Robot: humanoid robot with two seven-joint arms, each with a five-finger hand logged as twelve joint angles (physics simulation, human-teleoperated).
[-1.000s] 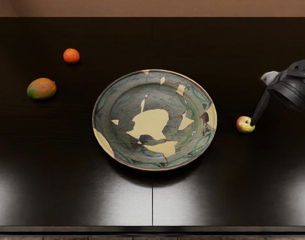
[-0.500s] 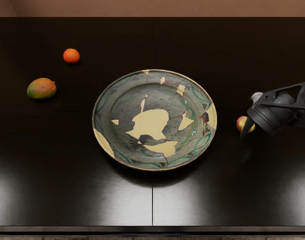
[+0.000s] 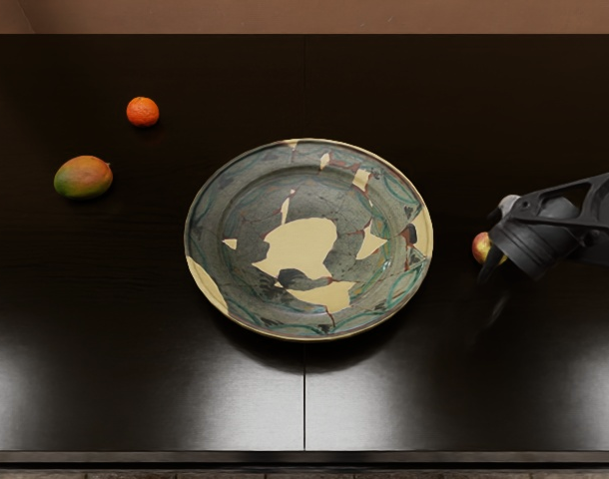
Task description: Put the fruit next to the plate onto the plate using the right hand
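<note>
While partly covered by the right hand [image 3: 519, 242], the apple [image 3: 478, 246] lay unplaced at the plate's [image 3: 191, 235] three o'clock. Whether it was grasped could not be told.

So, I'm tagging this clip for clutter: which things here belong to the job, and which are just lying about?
Part of the job: the apple, just right of the plate; the plate itself; the right hand, at the apple and partly covering it.
Lying about: the mango and the orange, both well left of the plate on the dark table.
</note>
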